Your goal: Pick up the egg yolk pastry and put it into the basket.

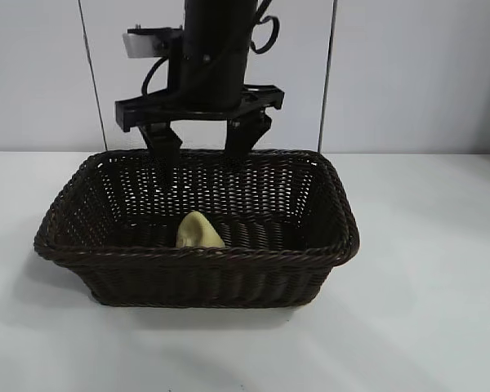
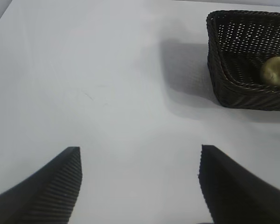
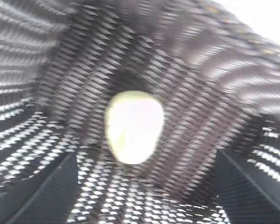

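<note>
White tabletop [image 1: 441,269] bears the basket [image 1: 343,233]; right pincer [image 1: 204,143] hangs open, empty, above the egg yolk pastry [image 1: 198,230].

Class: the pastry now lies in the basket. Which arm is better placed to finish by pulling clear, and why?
Right. The right gripper hangs open directly above the egg yolk pastry inside the basket, holding nothing. The left gripper sits open over bare table, away from the basket.

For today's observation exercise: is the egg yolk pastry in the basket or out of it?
In. The egg yolk pastry lies on the floor of the basket, with the open right end effector above it.
</note>
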Tool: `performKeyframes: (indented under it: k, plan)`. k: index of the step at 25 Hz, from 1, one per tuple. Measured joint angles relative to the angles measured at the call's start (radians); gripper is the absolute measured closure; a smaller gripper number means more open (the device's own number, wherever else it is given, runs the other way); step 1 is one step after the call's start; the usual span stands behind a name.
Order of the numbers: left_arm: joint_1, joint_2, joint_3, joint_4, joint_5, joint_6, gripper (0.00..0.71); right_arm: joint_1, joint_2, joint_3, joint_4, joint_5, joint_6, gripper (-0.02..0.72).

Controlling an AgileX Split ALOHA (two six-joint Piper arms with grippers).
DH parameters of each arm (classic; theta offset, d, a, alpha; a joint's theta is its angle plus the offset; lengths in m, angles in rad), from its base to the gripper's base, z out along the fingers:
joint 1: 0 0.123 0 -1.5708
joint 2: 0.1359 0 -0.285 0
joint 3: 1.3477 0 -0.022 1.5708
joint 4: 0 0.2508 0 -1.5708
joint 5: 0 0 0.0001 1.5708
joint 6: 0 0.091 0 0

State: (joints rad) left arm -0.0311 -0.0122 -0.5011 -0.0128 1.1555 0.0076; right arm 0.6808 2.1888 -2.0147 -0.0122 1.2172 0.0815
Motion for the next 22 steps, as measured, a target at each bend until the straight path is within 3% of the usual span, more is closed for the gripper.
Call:
performKeyframes:
  k: [6, 12, 16, 22]
  plan:
    - [0.0, 0.0, 0.0, 0.0, 0.0, 0.0, 0.196, 0.0, -0.002, 0.0, -0.044, 0.014, 0.013, 0.125]
    - [0.0, 0.0, 0.0, 0.0, 0.0, 0.0, 0.196, -0.01, -0.002, 0.0, -0.05, 0.014, 0.029, 0.125]
    - [0.0, 0.0, 0.0, 0.0, 0.0, 0.0, 0.196, -0.072, -0.007, 0.0, -0.05, 0.014, 0.078, 0.125]
    - [0.0, 0.0, 0.0, 0.0, 0.0, 0.0, 0.196, -0.184, -0.042, 0.0, -0.052, 0.017, 0.09, 0.125]
